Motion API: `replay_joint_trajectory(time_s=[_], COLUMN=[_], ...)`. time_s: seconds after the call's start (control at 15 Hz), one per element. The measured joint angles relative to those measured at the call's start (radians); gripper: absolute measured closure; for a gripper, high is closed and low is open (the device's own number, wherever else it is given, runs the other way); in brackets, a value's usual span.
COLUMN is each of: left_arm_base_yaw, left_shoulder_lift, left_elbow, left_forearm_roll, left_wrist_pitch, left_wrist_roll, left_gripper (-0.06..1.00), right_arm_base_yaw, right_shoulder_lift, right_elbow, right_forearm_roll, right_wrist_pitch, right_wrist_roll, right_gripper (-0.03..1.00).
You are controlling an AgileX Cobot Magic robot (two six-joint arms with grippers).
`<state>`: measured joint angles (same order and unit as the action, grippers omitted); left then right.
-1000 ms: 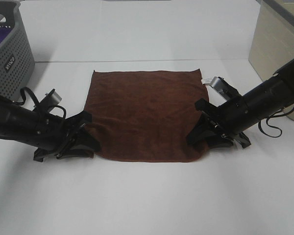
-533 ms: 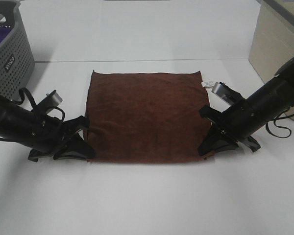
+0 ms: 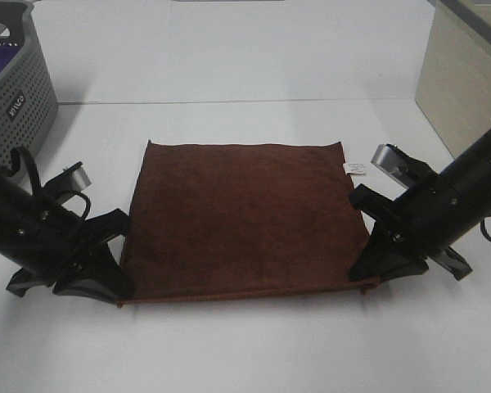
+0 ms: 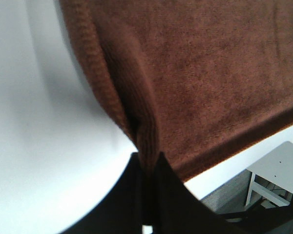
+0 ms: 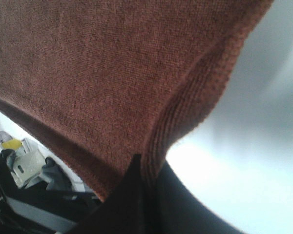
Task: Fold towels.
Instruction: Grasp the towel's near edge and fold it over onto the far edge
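The dark brown plush towel (image 3: 241,217) is stretched taut between my two grippers, its near edge raised off the white table. A small white tag (image 3: 356,169) sits at its far right corner. My left gripper (image 3: 121,288) is shut on the towel's near left corner; the left wrist view shows the cloth (image 4: 195,73) pinched between the black fingers (image 4: 132,195). My right gripper (image 3: 367,274) is shut on the near right corner; the right wrist view shows the hem (image 5: 112,83) clamped in its fingers (image 5: 132,204).
A grey perforated laundry basket (image 3: 12,82) with purple cloth inside stands at the far left. A beige box (image 3: 462,74) stands at the far right. The white table (image 3: 245,57) stretches behind and in front of the towel.
Both grippers have pulled the towel's near corners toward the front and outward. The towel has slid nearer and stretched flat; its wrinkles are gone.
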<state>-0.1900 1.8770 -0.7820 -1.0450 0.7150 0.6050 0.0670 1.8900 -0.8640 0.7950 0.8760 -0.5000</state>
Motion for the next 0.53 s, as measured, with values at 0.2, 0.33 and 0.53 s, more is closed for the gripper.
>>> replay_joint_trajectory(time_s=[0.2,0.33,0.53], left_arm_base_yaw=[-0.003,-0.003,-0.003], left_shoulder_lift=[-0.042,-0.042,-0.036], left_elbow=[0.041,-0.013,-0.17], left_forearm_roll=[0.008,0.021,0.087], left_wrist_pitch=[0.014,0.014,0.0], left_wrist_roll=[-0.023,-0.063,-0.153], left_gripper=[0.93,0.93,0.93], right_arm_base_yaw=[0.003,0.003,0.003], right_shoulder_lift=[-0.017,-0.018,-0.017], right_elbow=[0.04,-0.024,-0.189], right_forearm_roll=[-0.001,-0.022,-0.049], right_wrist_pitch=[0.005,0.011,-0.018], right_wrist_roll=[0.007,0.008,0.04], right_gripper=[0.97,0.97,0.97])
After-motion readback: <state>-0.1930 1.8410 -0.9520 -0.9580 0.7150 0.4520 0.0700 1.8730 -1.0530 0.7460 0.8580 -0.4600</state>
